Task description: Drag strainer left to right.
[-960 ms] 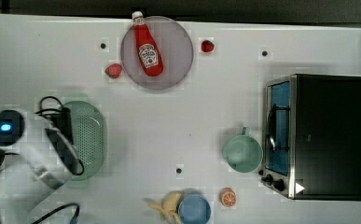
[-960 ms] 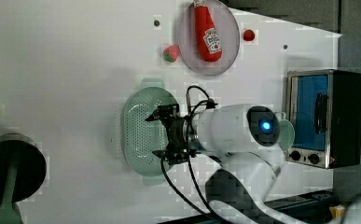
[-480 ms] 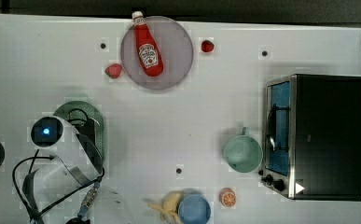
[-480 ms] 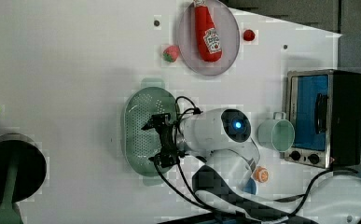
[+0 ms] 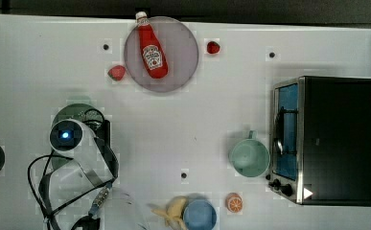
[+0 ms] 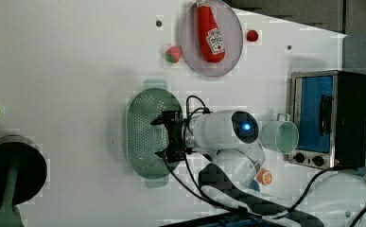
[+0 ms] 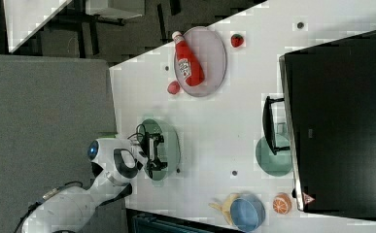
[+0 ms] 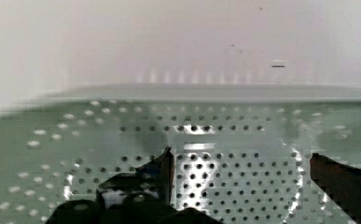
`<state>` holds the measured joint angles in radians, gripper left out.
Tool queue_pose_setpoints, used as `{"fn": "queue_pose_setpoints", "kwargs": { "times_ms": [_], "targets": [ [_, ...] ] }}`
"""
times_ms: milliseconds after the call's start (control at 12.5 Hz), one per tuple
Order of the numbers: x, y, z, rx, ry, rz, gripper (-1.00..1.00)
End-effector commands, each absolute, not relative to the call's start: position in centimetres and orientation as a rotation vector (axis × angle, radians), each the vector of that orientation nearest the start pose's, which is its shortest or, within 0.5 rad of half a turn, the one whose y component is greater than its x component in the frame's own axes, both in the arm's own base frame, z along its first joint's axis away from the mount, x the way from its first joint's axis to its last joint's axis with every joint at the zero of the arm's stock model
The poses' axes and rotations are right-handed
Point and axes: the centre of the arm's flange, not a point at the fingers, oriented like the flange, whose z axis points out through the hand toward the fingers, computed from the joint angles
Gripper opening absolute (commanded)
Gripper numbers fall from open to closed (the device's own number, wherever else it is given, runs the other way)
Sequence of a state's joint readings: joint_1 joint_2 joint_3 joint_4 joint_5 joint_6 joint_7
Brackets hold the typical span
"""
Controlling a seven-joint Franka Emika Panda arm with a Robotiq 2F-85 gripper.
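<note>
The strainer (image 6: 145,137) is a pale-green bowl with dotted holes and small rim tabs, lying on the white table at the top view's left. In the top view the white arm covers most of it, leaving a dark green edge of the strainer (image 5: 75,111) showing. My gripper (image 6: 165,137) hangs over the strainer's bowl, open, its black fingers spread across the side nearer the cup. In the wrist view the gripper (image 8: 243,172) has the holed floor of the strainer (image 8: 215,126) between its fingers, and nothing is held. In the right view the gripper (image 7: 155,153) is above the strainer (image 7: 171,138).
A mint cup (image 5: 249,157) stands before a toaster oven (image 5: 324,139) at the top view's right. A grey plate (image 5: 180,52) holds a ketchup bottle (image 5: 152,52), with strawberries (image 5: 117,73) beside it. A blue bowl (image 5: 200,214), banana (image 5: 171,211) and orange (image 5: 234,202) sit near the front edge.
The arm's wrist has swung toward the top view's right, over the strainer. The strainer has stayed in place and the fingers have stayed open.
</note>
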<state>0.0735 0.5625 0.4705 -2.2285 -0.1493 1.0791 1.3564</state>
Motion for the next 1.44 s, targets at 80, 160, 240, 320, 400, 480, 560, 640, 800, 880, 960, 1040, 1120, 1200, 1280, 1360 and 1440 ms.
{"fn": "queue_pose_setpoints", "kwargs": {
  "times_ms": [80,160,240,320,400,480,560,640,800,880,960,1040,1120,1200,1280,1360,1440],
  "targets": [
    [45.8,27.3,15.0,-2.257,2.195,0.206,1.00],
    [45.9,26.4,14.9,-2.248,2.215,0.196,1.00],
    [46.1,25.3,15.0,-2.235,2.235,0.181,1.00],
    [46.3,24.3,15.2,-2.222,2.253,0.164,1.00],
    [46.5,23.3,15.4,-2.212,2.270,0.149,1.00],
    [46.8,22.3,15.7,-2.212,2.271,0.133,1.00],
    [46.8,21.2,15.8,-2.219,2.272,0.123,1.00],
    [47.1,20.3,16.0,-2.228,2.263,0.111,1.00],
    [47.2,18.2,15.8,-2.248,2.262,0.104,1.00],
    [47.4,17.3,15.7,-2.263,2.249,0.100,1.00],
    [47.6,16.2,15.6,-2.271,2.248,0.097,1.00],
    [48.3,12.7,15.9,-2.271,2.255,0.076,1.00],
    [48.5,11.6,15.9,-2.272,2.260,0.072,1.00],
    [48.5,10.4,15.9,-2.281,2.258,0.070,1.00],
    [48.7,9.4,15.9,-2.297,2.243,0.066,1.00],
    [48.7,8.3,15.9,-2.303,2.244,0.065,1.00],
    [48.8,7.2,15.9,-2.315,2.232,0.060,1.00]
  ]
}}
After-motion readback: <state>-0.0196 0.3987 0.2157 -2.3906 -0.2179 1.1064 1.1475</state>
